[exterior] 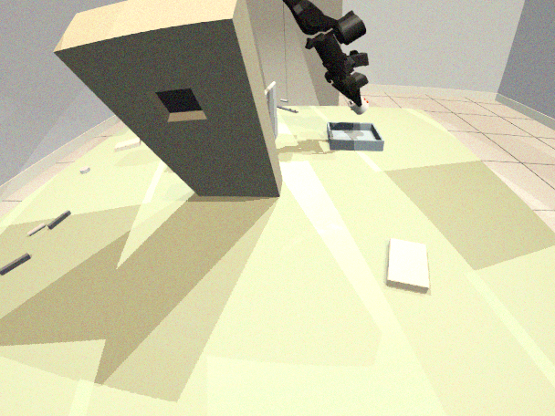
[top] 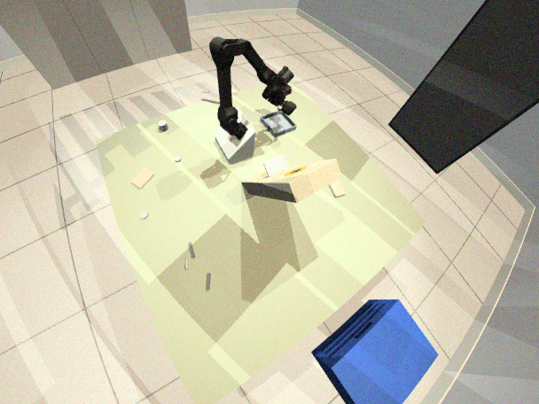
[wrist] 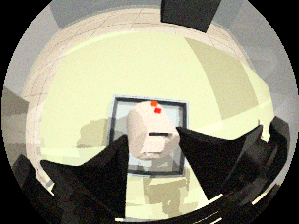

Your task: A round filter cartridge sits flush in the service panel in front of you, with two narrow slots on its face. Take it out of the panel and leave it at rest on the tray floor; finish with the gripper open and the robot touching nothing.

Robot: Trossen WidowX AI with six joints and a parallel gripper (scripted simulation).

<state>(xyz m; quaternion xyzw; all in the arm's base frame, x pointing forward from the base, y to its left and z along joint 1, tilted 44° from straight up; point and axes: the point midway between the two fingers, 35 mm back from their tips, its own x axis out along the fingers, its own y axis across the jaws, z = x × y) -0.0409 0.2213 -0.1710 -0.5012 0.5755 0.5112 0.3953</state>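
The pale round cartridge (exterior: 361, 109) (wrist: 141, 119) is out of the service panel (top: 316, 177) (exterior: 224, 150). It has two red marks on its side, and a dark slot shows on its face in the wrist view. My gripper (exterior: 357, 98) (wrist: 151, 135) is shut on the cartridge and holds it above the tray (top: 284, 133) (exterior: 356, 145) (wrist: 114, 114). In the wrist view the cartridge overlaps the tray's interior. In the exterior view it hangs clear above the tray's back wall. The panel's face shows a yellow ring (top: 303, 168) in the top view.
A white plate (top: 276, 165) (exterior: 274, 109) stands by the panel's face. A flat pale block (top: 337, 190) (exterior: 407, 264) lies beside the panel. Another block (top: 143, 178), small discs and several thin sticks lie farther off. A blue box (top: 386, 354) is beyond the mat.
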